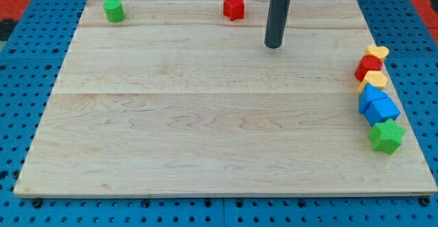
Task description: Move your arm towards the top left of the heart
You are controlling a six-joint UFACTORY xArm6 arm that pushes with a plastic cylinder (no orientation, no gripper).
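Note:
A yellow heart (378,51) lies at the view's right edge of the wooden board (205,117), at the top of a tight column of blocks. My tip (274,46) rests on the board near the view's top, well to the left of the heart and about level with it. The rod rises out of the view's top. Just below the heart are a red block (368,67), a yellow block (374,81), two blue blocks (371,95) (383,109) and a green star (386,136).
A red star (234,7) lies at the view's top, left of my rod. A green cylinder (113,10) stands at the view's top left corner of the board. Blue pegboard (20,83) surrounds the board.

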